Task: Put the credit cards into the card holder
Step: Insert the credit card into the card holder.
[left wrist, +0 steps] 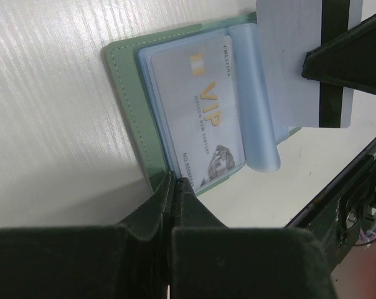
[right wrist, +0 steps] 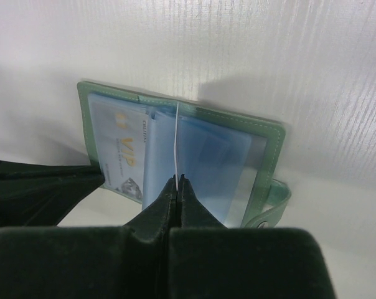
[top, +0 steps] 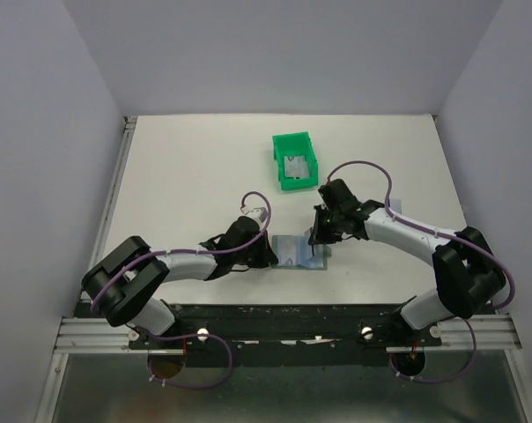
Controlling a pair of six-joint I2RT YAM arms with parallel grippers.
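The card holder (top: 292,252) lies open on the table near the front edge, a gold-lettered VIP card (left wrist: 200,118) in its left pocket. In the right wrist view my right gripper (right wrist: 178,179) is shut on a credit card (right wrist: 176,140), seen edge-on and standing over the holder's pale blue pockets (right wrist: 231,159). From the left wrist view that card (left wrist: 287,68) is grey with a black stripe. My left gripper (left wrist: 175,180) is shut, with its tips against the holder's green near edge (left wrist: 129,93). Another credit card (top: 295,166) lies in the green bin.
The bright green bin (top: 291,140) stands behind the holder, mid-table. The holder's snap strap (right wrist: 276,202) sticks out at its right side. Both arms meet over the holder, with the left gripper (top: 268,256) and the right gripper (top: 316,240) close together. Black rails run along the table's front.
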